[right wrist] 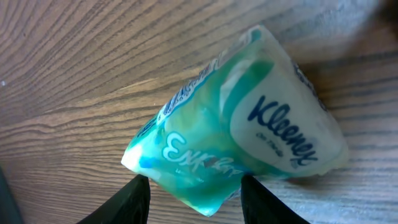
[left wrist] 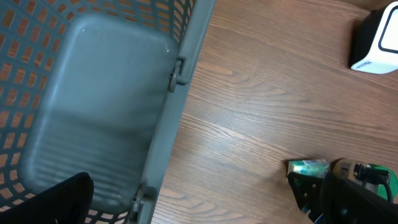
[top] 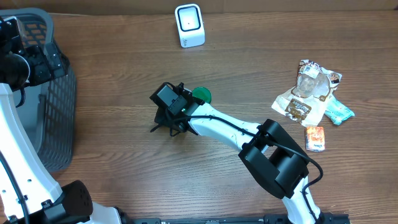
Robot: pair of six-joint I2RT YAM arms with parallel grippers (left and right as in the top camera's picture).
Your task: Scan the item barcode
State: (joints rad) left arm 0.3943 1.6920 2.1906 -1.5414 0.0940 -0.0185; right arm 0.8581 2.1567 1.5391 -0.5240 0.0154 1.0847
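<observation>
Counter [top: 124,168]: brown wood grain, carrying every item listed. Basket [top: 62,106]: grey plastic, lattice walls and a smooth floor, far left of the scanner [top: 189,25] at the counter's left edge. Left gripper [top: 46,61]: hangs over the basket, far left of the scanner, jaws spread wide with nothing between them; both dark fingers show in its own camera. Pack [right wrist: 236,137]: soft tissue pack in a teal and white wrap, with "Kleenex" in blue on a pale oval. It lies on the counter front-left of the scanner, mid-counter, hidden under the arm in the overhead view. Right gripper [right wrist: 194,202]: over the pack, front-left of the scanner. Its jaws are partly apart, one fingertip on either side of the pack's near edge and close against it; whether they press the wrap cannot be told. Scanner: white box with a rounded dark outline on its face, at the counter's back edge, well apart from the pack. Green round thing [top: 201,94]: just beside the right gripper, in front of the scanner; what it is cannot be told. Bag [top: 308,93]: crumpled pale snack bag with brown print, front-right of the scanner, well apart. Second pack [top: 341,112]: teal, touching the bag's right edge, front-right of the scanner. Packet [top: 315,138]: small, orange, lying near the bag's front, farthest front-right of the scanner.
</observation>
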